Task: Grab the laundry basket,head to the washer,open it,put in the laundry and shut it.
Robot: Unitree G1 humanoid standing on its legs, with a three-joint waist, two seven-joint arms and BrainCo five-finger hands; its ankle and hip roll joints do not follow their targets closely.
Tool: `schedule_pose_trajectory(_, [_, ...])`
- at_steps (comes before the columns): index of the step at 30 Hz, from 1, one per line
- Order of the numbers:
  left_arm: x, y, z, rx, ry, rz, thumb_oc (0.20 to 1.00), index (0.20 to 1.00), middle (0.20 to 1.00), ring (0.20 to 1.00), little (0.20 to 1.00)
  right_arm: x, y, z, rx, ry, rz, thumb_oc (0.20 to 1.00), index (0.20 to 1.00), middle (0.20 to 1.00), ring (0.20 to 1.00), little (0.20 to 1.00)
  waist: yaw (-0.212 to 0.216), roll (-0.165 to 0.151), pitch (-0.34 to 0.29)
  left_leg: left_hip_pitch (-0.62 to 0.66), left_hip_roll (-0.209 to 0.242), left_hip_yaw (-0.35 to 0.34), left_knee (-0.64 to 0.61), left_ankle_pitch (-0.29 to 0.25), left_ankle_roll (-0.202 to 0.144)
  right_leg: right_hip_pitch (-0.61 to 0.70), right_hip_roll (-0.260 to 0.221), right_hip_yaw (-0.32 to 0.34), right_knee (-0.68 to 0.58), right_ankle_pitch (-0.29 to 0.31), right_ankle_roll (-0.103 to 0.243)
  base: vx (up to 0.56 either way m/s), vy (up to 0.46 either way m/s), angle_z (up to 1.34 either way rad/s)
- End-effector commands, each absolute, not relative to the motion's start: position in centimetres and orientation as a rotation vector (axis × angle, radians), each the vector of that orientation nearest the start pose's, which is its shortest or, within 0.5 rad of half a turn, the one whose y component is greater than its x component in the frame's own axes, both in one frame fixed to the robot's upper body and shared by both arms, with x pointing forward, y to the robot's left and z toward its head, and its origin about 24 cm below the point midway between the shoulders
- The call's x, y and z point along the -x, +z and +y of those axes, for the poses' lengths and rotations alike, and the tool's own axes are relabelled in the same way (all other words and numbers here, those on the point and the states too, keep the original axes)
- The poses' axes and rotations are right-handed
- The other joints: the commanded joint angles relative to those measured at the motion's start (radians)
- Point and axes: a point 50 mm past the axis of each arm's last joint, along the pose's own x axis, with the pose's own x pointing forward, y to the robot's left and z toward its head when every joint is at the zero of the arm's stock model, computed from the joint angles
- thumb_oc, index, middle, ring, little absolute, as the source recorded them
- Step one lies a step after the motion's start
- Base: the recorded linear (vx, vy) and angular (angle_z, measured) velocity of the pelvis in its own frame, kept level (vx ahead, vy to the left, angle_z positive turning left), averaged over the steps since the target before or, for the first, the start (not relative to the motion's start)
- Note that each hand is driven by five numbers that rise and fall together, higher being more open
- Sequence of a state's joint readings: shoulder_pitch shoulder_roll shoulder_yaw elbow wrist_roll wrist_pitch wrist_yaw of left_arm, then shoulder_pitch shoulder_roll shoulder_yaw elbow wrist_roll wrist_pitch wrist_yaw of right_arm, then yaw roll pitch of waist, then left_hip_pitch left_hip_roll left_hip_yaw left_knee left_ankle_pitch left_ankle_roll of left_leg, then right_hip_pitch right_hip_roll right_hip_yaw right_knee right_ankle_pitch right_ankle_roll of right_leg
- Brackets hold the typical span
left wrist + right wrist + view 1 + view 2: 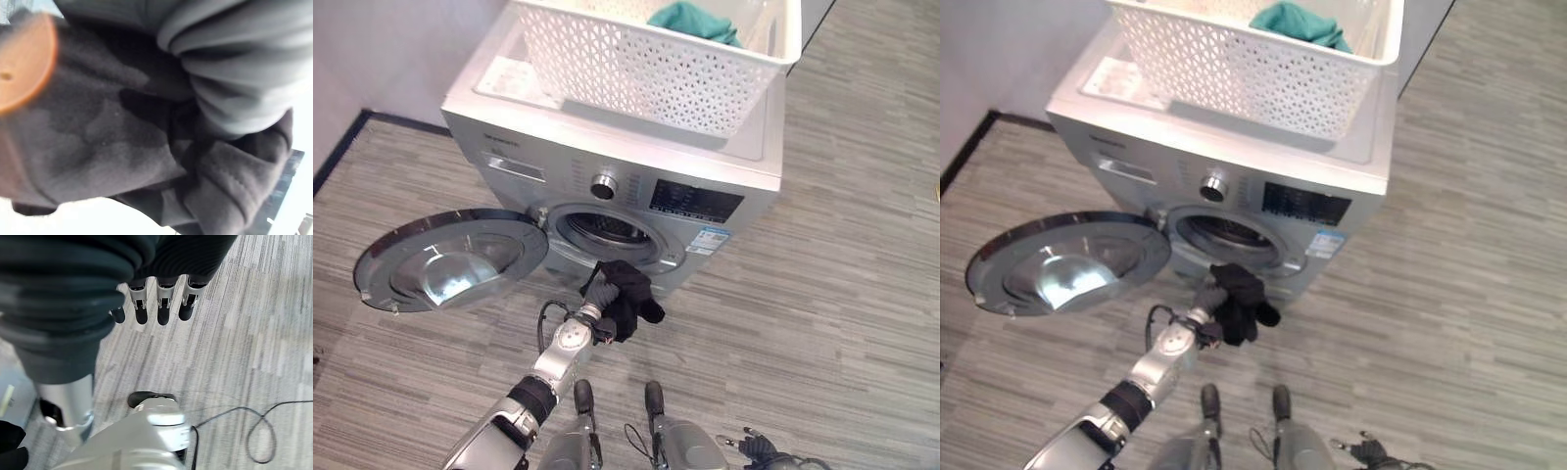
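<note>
A black garment (628, 294) hangs from my left hand (598, 295), whose fingers are curled round it, just in front of and below the washer's round opening (607, 233). Close up in the left wrist view, the dark cloth (122, 137) lies bunched against the hand. The silver washer (749, 211) has its door (450, 259) swung wide open to the left. On its top stands the white lattice laundry basket (636, 69) with a teal cloth (695, 22) inside. My right hand (164, 303) hangs low over the floor with its fingers straight and nothing in it.
The open door juts out over the grey striped floor (842, 294) on my left. A white wall with a dark skirting (342, 147) runs behind and left of the washer. Open floor lies to the right of the machine.
</note>
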State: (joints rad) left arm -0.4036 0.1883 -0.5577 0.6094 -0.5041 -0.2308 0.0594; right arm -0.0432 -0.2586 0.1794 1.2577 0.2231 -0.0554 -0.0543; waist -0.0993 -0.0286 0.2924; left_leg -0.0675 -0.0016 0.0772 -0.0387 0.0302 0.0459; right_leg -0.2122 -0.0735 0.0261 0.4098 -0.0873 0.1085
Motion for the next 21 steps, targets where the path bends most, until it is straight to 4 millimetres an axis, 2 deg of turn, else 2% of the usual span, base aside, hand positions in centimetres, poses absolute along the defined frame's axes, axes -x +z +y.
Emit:
schedule_pose_trajectory(1, [-29.9, 2.9, 6.7, 0.138, -0.414, 0.023, 0.200, 0.200, 0.200, 0.200, 0.200, -9.0, -15.8, -24.4, 0.132, -0.215, 1.175, 1.000, 1.000, 1.000, 1.000, 1.000, -0.006, -0.009, -0.047, -0.038, -0.013, -0.035, 0.142, -0.151, 0.017, -0.030, -0.051, 0.052, 0.019, 0.086, 0.036, 0.19, 0.059, 0.35])
schedule_pose_trajectory(2, [-29.5, 2.4, 6.8, 0.143, -0.417, 0.037, 0.200, 0.200, 0.200, 0.200, 0.200, -8.8, -15.7, -24.9, 0.121, -0.240, 1.171, 1.000, 1.000, 1.000, 1.000, 1.000, -0.013, 0.001, -0.046, -0.008, -0.020, -0.051, 0.121, -0.156, 0.013, -0.042, -0.061, 0.038, -0.065, 0.070, 0.031, 0.13, 0.021, 0.23])
schedule_pose_trajectory(3, [-29.5, 2.4, 6.8, 0.143, -0.417, 0.037, 0.200, 0.200, 0.200, 0.200, 0.200, -8.8, -15.7, -24.9, 0.122, -0.240, 1.171, 1.000, 1.000, 1.000, 1.000, 1.000, -0.015, 0.001, -0.044, -0.005, -0.020, -0.053, 0.120, -0.156, 0.012, -0.038, -0.061, 0.036, -0.066, 0.070, 0.031, 0.23, 0.002, 0.27])
schedule_pose_trajectory(4, [-29.2, 2.2, 6.7, 0.144, -0.428, 0.048, 0.200, 0.200, 0.200, 0.200, 0.200, -8.9, -15.6, -25.2, 0.114, -0.264, 1.169, 1.000, 1.000, 1.000, 1.000, 1.000, -0.019, -0.001, -0.040, 0.014, -0.028, -0.063, 0.114, -0.169, 0.008, -0.053, -0.079, 0.041, -0.166, 0.091, 0.041, 0.16, -0.032, 0.25])
schedule_pose_trajectory(7, [-29.2, 2.5, 6.2, 0.138, -0.454, 0.035, 0.200, 0.200, 0.200, 0.200, 0.200, -10.0, -15.4, -25.3, 0.105, -0.281, 1.140, 1.000, 1.000, 1.000, 1.000, 1.000, -0.023, -0.017, -0.013, 0.043, -0.046, -0.078, 0.134, -0.201, 0.000, -0.072, -0.124, 0.020, -0.310, 0.162, 0.065, 0.18, -0.054, 0.32])
schedule_pose_trajectory(10, [-29.2, 2.5, 6.0, 0.138, -0.461, 0.034, 0.200, 0.200, 0.200, 0.200, 0.200, -10.3, -15.3, -25.3, 0.105, -0.283, 1.132, 1.000, 1.000, 1.000, 1.000, 1.000, -0.023, -0.021, -0.005, 0.049, -0.050, -0.081, 0.137, -0.206, -0.001, -0.072, -0.131, 0.014, -0.324, 0.175, 0.068, 0.06, -0.018, 0.33])
schedule_pose_trajectory(15, [-28.8, 2.4, 4.7, 0.147, -0.499, 0.043, 0.200, 0.200, 0.200, 0.200, 0.200, -9.6, -15.5, -25.1, 0.097, -0.286, 1.139, 1.000, 1.000, 1.000, 1.000, 1.000, -0.022, -0.060, -0.016, 0.029, -0.076, -0.108, 0.143, -0.212, -0.014, -0.059, -0.143, 0.069, -0.363, 0.247, 0.082, 0.06, -0.074, 0.06])
schedule_pose_trajectory(21, [-29.2, 2.8, 4.4, 0.131, -0.497, 0.036, 0.200, 0.200, 0.200, 0.200, 0.200, -10.2, -15.5, -24.3, 0.118, -0.245, 1.130, 1.000, 1.000, 1.000, 1.000, 1.000, -0.016, -0.068, -0.007, -0.008, -0.059, -0.121, 0.139, -0.202, -0.020, -0.081, -0.135, 0.030, -0.361, 0.243, 0.075, 0.00, -0.106, 0.12])
